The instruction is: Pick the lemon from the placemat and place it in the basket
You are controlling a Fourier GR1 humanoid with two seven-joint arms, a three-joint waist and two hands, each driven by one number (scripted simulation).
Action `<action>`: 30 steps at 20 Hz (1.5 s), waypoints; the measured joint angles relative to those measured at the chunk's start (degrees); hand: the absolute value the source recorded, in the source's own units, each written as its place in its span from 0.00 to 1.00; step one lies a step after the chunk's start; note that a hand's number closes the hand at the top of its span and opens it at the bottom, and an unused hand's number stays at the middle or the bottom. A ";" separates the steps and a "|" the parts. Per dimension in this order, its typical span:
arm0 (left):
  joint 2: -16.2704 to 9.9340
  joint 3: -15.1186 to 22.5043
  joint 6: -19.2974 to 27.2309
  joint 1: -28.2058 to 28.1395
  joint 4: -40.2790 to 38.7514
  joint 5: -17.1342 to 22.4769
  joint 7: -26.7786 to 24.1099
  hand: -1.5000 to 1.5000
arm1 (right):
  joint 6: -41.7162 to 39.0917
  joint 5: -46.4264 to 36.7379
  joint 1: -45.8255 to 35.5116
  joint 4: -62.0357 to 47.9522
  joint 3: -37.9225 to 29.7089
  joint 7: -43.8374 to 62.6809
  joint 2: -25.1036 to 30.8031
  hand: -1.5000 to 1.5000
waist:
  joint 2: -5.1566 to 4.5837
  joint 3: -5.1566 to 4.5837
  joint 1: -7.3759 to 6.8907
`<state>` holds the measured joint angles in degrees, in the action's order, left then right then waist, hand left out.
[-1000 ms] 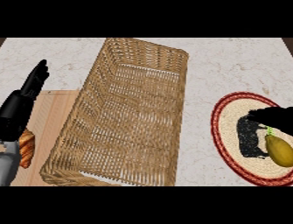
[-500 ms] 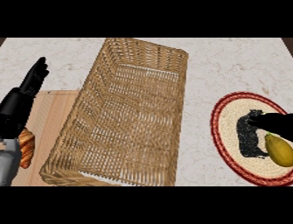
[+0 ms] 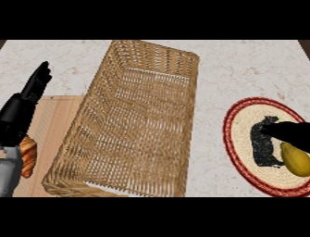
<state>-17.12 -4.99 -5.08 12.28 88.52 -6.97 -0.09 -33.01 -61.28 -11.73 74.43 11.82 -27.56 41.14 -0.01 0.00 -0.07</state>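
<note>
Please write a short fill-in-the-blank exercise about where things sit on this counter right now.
1. The lemon lies on the round ____, not in the basket.
2. The right hand is over the placemat, right beside the ____.
3. The left hand rests open at the view's ____ side.
4. The wooden board lies ____ of the basket.

Missing words: placemat; lemon; left; left

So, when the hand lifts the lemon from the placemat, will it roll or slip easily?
Probably it can roll: the lemon looks oval and smooth, so it may turn along its long side on the flat placemat. Its skin looks glossy, so it may slip between fingers. The right hand is over it; contact cannot be told.
</note>
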 measured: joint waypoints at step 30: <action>1.83 -2.08 -1.30 -2.18 2.62 -1.83 0.49 0.50 | 17.06 -6.62 -0.41 -4.24 -15.35 18.49 -16.43 1.00 | 0.64 -0.40 1.32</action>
<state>-15.29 -7.08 -6.38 10.11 91.14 -8.80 0.40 -15.95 -67.90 -12.13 70.19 -3.53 -9.08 24.71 0.63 -0.40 1.25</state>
